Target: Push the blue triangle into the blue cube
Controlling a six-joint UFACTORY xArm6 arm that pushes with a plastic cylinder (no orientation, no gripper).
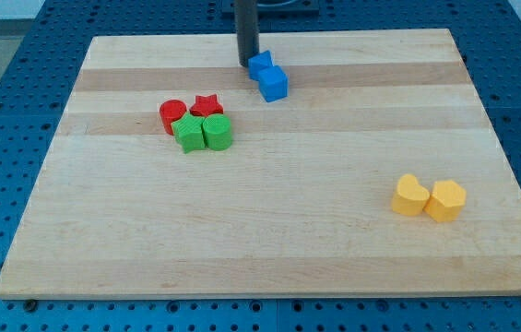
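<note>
Bench (269, 249) of pale wood, bare across the view's bottom, laid over a blue perforated surface (2, 111). Nearest, toward the view's right: yellow block (410, 195) with a rounded top, touching a second yellow block (446, 200) of angular outline just to its right; exact shapes hard to tell. Farther back, left of centre: a tight cluster of four. Green block (187, 133) with notched edges, touching green block (217, 132) of more rounded, faceted form on its right. Directly behind those, red cylinder (172, 112) on the left and red star (207, 104) on the right, both touching the green pair. Farthest, near the view's top, just right of centre: blue cube (273, 83), and pressed against its upper left side the blue triangle (260, 64); the two in contact. Dark upright rod coming down from the view's top edge, with my tip (246, 62) touching or just beside the left edge of the blue triangle, on the side away from the blue cube. No gripper on this arm, so nothing spread, pressed together or pinching; only the bare rod end on the bench.
</note>
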